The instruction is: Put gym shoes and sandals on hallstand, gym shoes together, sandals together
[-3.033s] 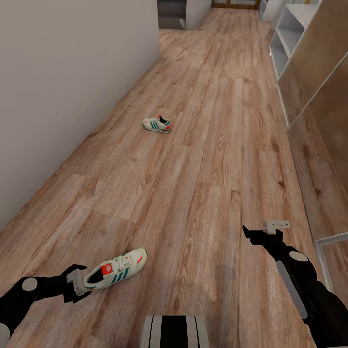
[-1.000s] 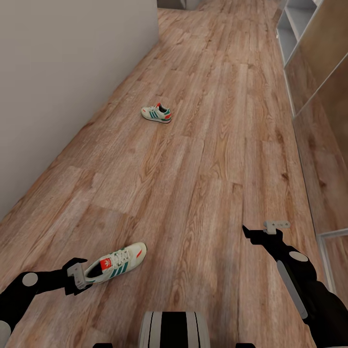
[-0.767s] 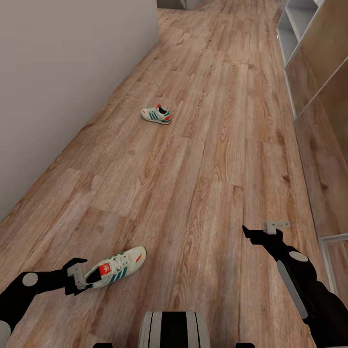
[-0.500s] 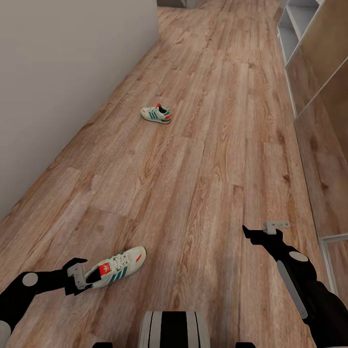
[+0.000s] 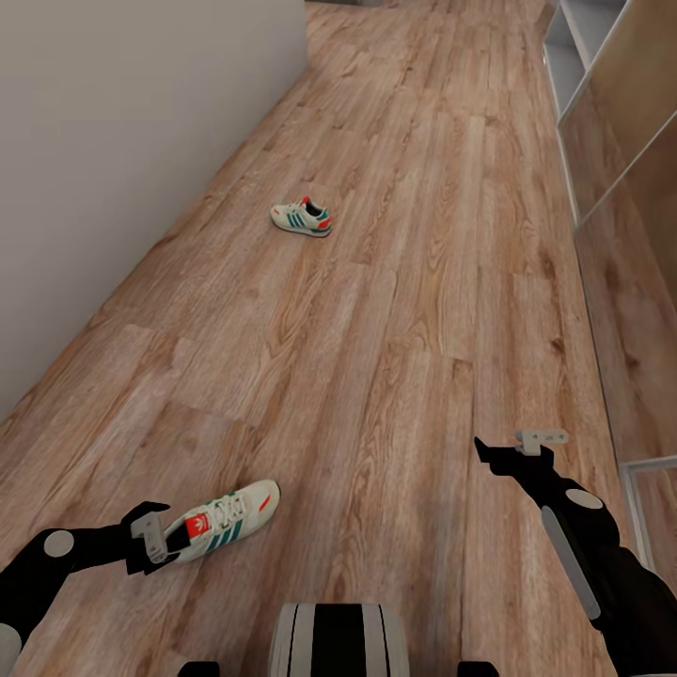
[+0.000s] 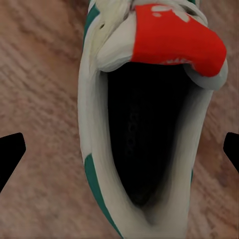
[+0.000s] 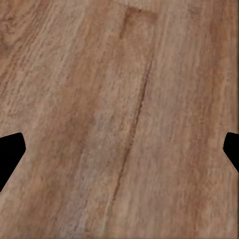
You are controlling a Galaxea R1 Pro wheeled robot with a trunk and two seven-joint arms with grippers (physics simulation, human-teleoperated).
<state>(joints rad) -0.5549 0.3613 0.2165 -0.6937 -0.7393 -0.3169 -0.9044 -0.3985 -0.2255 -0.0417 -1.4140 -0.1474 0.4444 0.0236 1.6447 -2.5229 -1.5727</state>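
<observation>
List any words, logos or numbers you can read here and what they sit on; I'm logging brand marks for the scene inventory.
No text reads clearly.
Near gym shoe, red tongue label: white marks, cut off and blurred, unreadable.
Same shoe, dark insole: a faint printed line, too dim to read.
Far gym shoe: too small to read.
Corridor floor: nothing written.

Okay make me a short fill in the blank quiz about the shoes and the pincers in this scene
1. The left pincer hovers at the ____ end of the near gym shoe.
2. Its tongue label is ____.
3. The far gym shoe lies on the ____.
4. The right pincer has bare ____ under it.

Missing: heel; red; floor; floor
</observation>
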